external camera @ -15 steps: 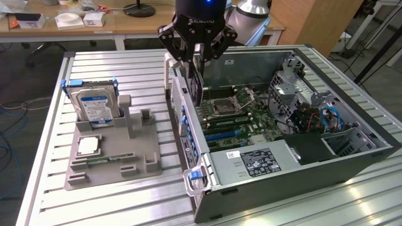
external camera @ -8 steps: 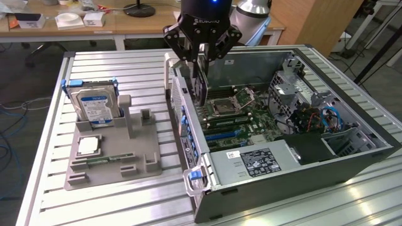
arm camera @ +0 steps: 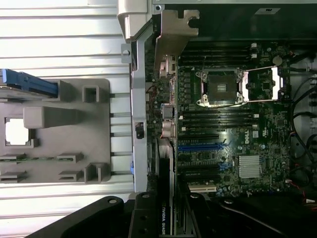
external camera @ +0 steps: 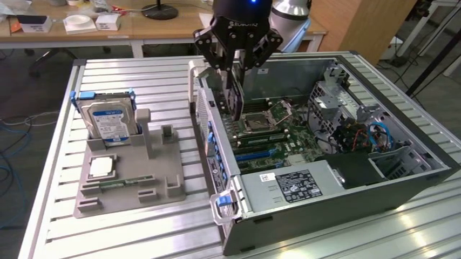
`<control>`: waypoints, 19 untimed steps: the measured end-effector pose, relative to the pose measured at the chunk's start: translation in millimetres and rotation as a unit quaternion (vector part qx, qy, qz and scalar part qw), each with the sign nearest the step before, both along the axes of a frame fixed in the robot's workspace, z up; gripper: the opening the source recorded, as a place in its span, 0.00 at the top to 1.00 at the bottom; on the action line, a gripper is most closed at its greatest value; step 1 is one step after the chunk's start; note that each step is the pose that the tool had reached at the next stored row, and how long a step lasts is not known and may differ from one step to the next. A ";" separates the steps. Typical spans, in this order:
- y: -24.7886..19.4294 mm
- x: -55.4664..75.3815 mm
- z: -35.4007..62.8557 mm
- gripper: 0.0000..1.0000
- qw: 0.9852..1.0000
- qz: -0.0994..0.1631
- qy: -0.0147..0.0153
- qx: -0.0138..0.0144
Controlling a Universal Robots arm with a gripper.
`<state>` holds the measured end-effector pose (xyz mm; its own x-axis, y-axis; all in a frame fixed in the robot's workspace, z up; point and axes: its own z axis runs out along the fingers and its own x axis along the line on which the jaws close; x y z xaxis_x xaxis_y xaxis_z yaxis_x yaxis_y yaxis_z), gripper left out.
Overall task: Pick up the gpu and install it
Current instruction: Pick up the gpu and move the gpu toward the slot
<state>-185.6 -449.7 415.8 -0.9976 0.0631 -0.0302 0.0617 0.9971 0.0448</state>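
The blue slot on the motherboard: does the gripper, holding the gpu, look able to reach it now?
Probably yes. The case lies open on top, the gripper holds the gpu upright over the board, and nothing stands above the blue slot.

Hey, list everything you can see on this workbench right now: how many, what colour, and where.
gpu: one, black, edge-on in the claw, over the motherboard
computer case: one, black and grey, open, exterior view's right
motherboard: one, green, inside the case
power supply: one, grey, inside the case
holder: one, grey, on the table beside the case
hard drive: one, silver, blue label, upright in the holder
memory stick: one, green, lying in the holder
processor chip: one, silver, flat on the holder
table: one, silver, slatted
claw: one, black, shut on the gpu
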 end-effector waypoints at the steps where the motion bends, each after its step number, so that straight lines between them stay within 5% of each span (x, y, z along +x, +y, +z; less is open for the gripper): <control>1: 0.0 1.1 0.0 0.74 1.000 0.000 0.000 0.000; 19: 0.0 21.5 0.0 0.74 1.000 0.000 0.000 0.000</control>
<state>-164.0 -449.7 415.8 -0.9976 0.0631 -0.0301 0.0617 0.9971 0.0448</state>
